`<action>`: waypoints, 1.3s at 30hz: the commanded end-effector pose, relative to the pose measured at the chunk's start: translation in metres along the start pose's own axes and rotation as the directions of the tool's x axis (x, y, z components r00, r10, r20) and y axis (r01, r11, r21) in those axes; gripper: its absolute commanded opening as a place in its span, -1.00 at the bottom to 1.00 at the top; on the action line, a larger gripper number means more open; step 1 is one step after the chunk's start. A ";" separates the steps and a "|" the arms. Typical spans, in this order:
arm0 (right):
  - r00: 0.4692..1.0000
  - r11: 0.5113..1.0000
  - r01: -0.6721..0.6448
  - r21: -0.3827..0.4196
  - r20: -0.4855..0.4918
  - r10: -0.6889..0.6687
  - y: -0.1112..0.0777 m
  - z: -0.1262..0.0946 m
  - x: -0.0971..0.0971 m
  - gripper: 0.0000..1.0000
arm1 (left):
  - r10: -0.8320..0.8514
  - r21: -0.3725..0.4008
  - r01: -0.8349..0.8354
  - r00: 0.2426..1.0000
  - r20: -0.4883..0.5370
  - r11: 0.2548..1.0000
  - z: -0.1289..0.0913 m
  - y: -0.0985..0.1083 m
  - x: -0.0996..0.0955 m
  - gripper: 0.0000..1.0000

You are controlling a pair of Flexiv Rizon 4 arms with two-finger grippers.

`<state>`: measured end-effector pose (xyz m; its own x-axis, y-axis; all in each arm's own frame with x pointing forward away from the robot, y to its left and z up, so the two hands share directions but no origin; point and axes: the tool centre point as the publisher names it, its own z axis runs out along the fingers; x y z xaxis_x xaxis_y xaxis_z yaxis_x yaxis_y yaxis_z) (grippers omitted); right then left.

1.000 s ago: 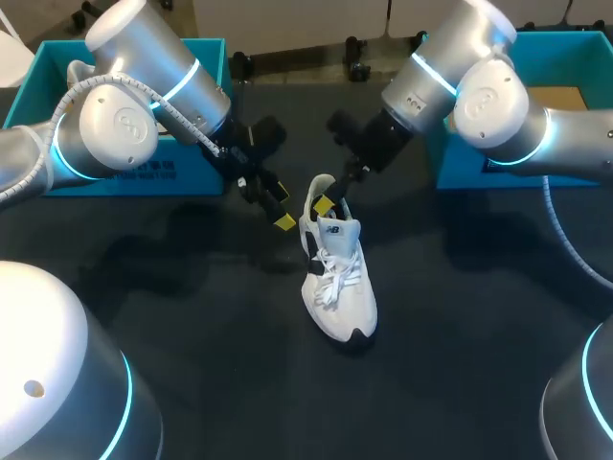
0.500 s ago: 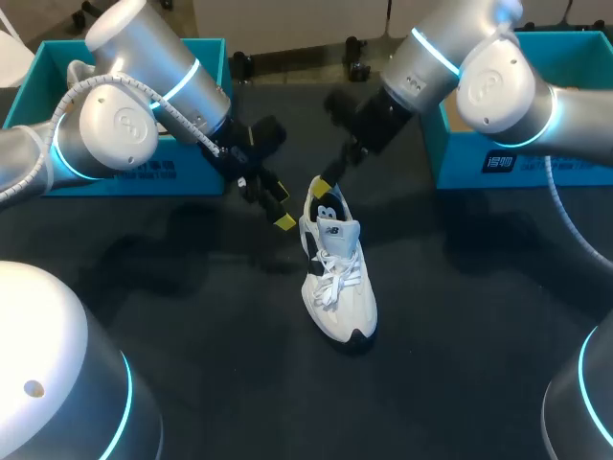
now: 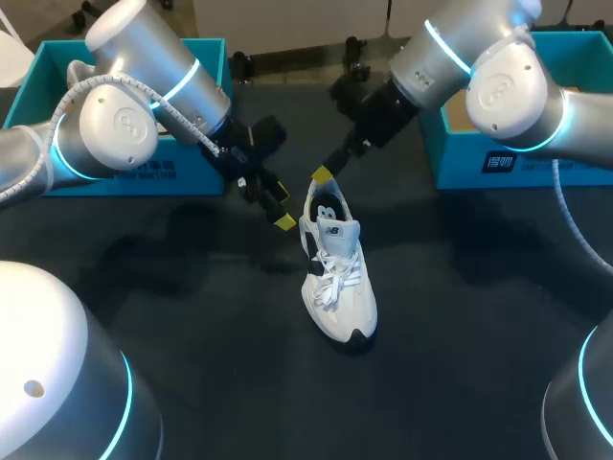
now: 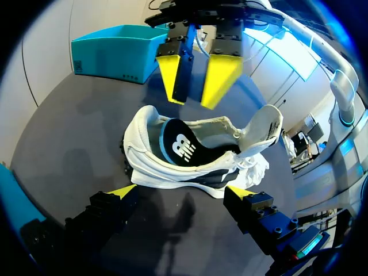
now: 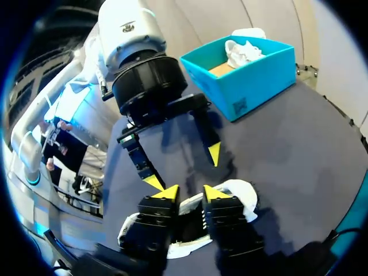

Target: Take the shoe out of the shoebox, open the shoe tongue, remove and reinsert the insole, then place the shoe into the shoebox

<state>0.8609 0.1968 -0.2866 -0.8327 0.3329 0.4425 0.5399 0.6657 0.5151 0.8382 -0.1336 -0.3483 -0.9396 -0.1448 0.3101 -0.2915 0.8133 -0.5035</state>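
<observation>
Shoe (image 3: 337, 278), one white lace-up with a dark insole, lies apart from two teal boxes (image 3: 29, 91) (image 3: 460, 163), our left gripper (image 3: 280, 207) wide beside its heel, our right gripper (image 3: 322, 175) narrow, empty, above it.

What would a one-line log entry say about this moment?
shoe: upright on table | insole: inside shoe | left end effector: open, beside shoe | right end effector: nearly closed, above shoe

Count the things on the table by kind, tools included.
Shoe: 1
Boxes: 2, left box, right box
Tools: 2, left tool, right tool
Total: 5
</observation>
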 end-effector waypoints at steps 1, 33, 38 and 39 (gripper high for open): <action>0.998 0.999 -0.026 -0.032 0.049 0.027 -0.009 -0.008 0.006 -1.00 | 0.004 -0.005 -0.004 1.000 -0.001 1.000 -0.003 0.001 0.001 1.00; 0.922 0.950 -0.306 -0.057 0.231 0.310 -0.032 -0.016 0.010 -1.00 | 0.064 -0.101 -0.056 0.995 0.076 0.993 -0.139 0.011 0.016 1.00; 0.922 0.950 -0.306 -0.057 0.231 0.310 -0.032 -0.016 0.010 -1.00 | 0.097 -0.090 -0.091 0.993 0.064 0.992 -0.161 0.014 0.017 1.00; 0.922 0.950 -0.306 -0.057 0.231 0.310 -0.032 -0.016 0.010 -1.00 | 0.101 -0.081 -0.096 0.993 0.063 0.992 -0.164 0.015 0.016 1.00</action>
<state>0.8384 0.1680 -0.2866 -0.6296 0.6658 0.4004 0.7741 0.4944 0.3954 0.8499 -0.0456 -0.2293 -0.9728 -0.1008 0.2085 -0.1872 0.8724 -0.4515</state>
